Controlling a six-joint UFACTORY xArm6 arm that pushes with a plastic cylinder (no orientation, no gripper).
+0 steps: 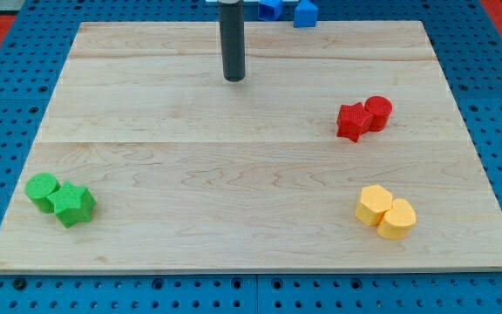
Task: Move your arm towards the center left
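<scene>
My tip (234,78) is the lower end of a dark rod that comes down from the view's top, over the upper middle of the wooden board (234,174). It touches no block. A green cylinder (42,189) and a green star (73,205) sit together at the lower left, far below and left of my tip. A red star (353,121) and a red cylinder (377,112) sit together at the right. A yellow hexagon (374,205) and a yellow block (397,219), rounded, sit together at the lower right.
Two blue blocks, one (270,8) left of the other (305,13), lie at the board's top edge, just right of the rod. A blue pegboard (7,113) surrounds the board.
</scene>
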